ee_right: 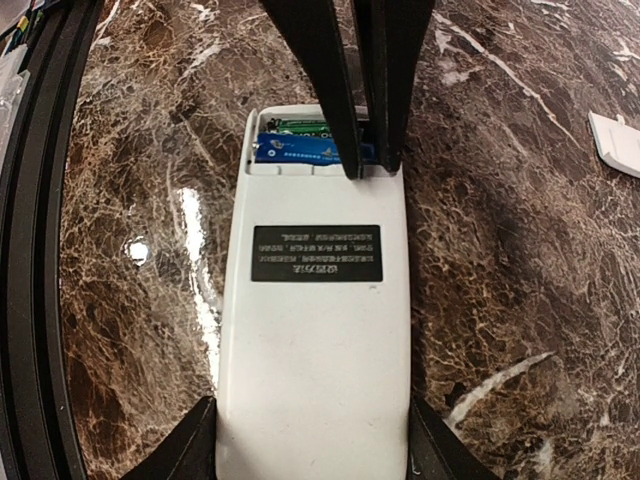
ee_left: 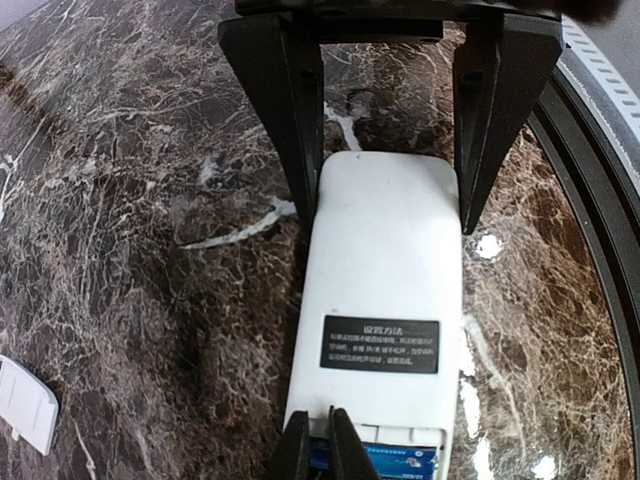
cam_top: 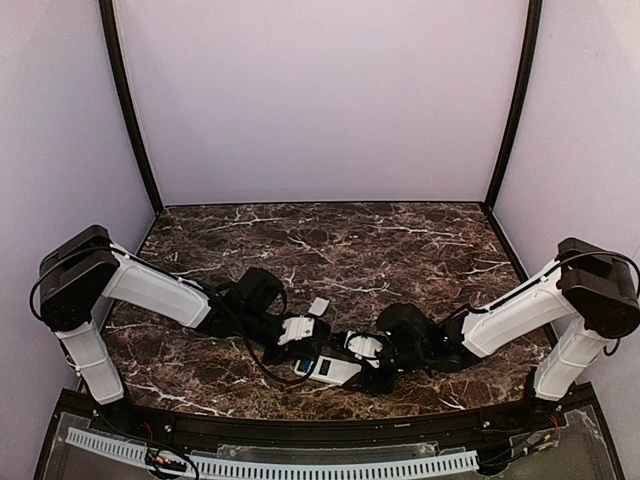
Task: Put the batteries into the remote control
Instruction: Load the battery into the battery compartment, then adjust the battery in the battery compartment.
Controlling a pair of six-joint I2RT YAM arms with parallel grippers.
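The white remote control (cam_top: 333, 370) lies back up near the front edge, its battery compartment open at the left end. My right gripper (ee_right: 312, 440) is shut on the remote's (ee_right: 315, 330) sides at the end away from the compartment. My left gripper (ee_left: 320, 452) is nearly closed, pressing on a blue battery (ee_left: 400, 465) that sits in the compartment. In the right wrist view the blue battery (ee_right: 295, 150) lies across the bay, with a green-lettered part (ee_right: 300, 126) behind it. The left fingers (ee_right: 345, 110) stand on the battery's right end.
The small loose white cover (cam_top: 318, 306) lies on the marble behind the remote; it also shows in the left wrist view (ee_left: 25, 400) and the right wrist view (ee_right: 615, 140). The black front rail (cam_top: 320, 430) runs close by the remote.
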